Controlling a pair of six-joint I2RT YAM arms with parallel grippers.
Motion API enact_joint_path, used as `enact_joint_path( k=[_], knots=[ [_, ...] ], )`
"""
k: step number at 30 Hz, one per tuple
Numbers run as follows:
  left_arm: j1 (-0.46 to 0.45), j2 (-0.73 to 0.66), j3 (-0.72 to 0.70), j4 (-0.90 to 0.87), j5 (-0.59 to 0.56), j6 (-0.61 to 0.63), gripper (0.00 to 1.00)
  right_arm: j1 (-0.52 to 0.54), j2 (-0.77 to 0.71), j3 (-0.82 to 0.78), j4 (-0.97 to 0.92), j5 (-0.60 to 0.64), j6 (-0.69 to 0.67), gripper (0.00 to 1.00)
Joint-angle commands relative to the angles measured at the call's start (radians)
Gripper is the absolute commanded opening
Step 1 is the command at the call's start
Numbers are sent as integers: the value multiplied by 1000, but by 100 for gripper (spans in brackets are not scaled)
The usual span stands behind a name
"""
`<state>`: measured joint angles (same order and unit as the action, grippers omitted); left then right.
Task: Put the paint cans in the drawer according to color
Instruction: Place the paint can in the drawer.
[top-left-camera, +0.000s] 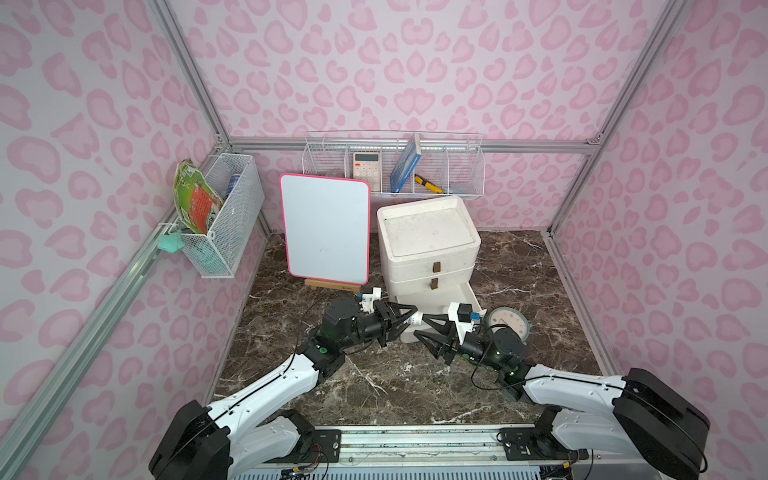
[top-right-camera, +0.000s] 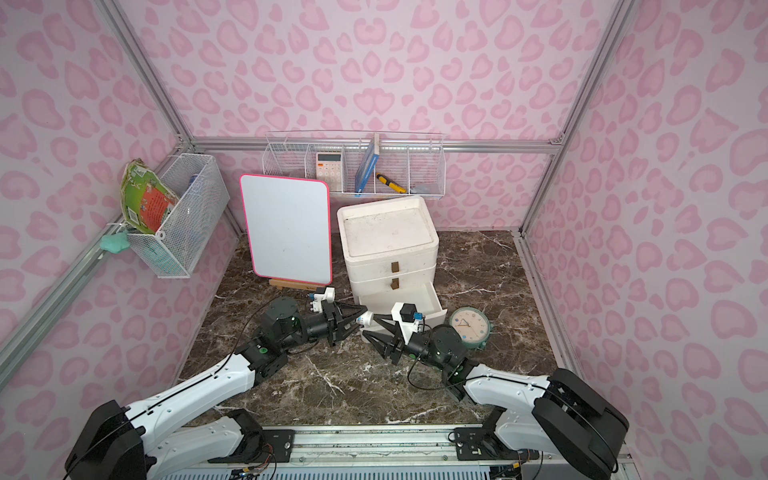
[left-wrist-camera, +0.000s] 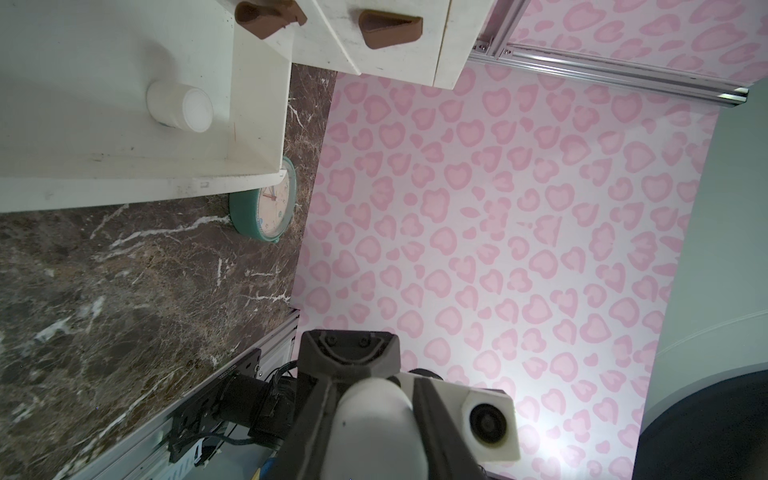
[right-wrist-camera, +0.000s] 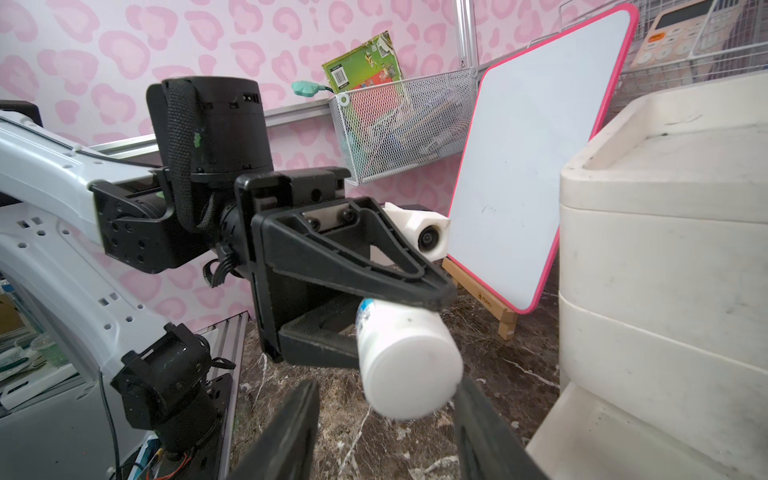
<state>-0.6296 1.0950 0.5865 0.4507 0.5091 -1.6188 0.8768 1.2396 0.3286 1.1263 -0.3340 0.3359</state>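
The left claw (right-wrist-camera: 395, 326) is squeezing 1 white paint can (right-wrist-camera: 409, 365); the right claw (right-wrist-camera: 387, 382) is gaping around its end. The drawer (left-wrist-camera: 257, 104) is half hiding the clock (left-wrist-camera: 270, 208) on the marble worktop (left-wrist-camera: 124, 311).

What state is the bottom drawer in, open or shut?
Open. In both top views the bottom drawer juts out from the cabinet; one white paint can sits inside.
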Motion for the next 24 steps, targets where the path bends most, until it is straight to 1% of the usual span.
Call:
enact_joint_path(
  k=[1, 7, 9, 11, 16, 17, 20, 23, 24],
  knots=[
    [-1, 6, -5, 48, 17, -4, 27, 2, 18, 17, 107, -37, 18, 54],
    [-1, 5, -13, 64, 16, -15, 27, -12, 53, 20, 182, -30, 53, 56],
    [-1, 4, -17, 65, 14, -17, 27, -15, 62, 20, 201, -38, 61, 55],
    [-1, 2, -18, 65, 10, -19, 26, -19, 70, 22, 211, -46, 67, 50],
    [1, 8, -20, 81, 11, -27, 26, -20, 93, 25, 230, -57, 79, 34],
    [1, 8, -21, 81, 12, -28, 26, -21, 99, 26, 236, -56, 81, 33],
    [0, 7, -25, 81, 14, -29, 26, -23, 111, 28, 245, -51, 93, 35],
    [0, 2, -25, 79, 10, -28, 28, -24, 120, 33, 242, -50, 101, 26],
    [0, 0, -25, 76, 7, -22, 31, -26, 121, 35, 239, -51, 104, 23]
  ],
)
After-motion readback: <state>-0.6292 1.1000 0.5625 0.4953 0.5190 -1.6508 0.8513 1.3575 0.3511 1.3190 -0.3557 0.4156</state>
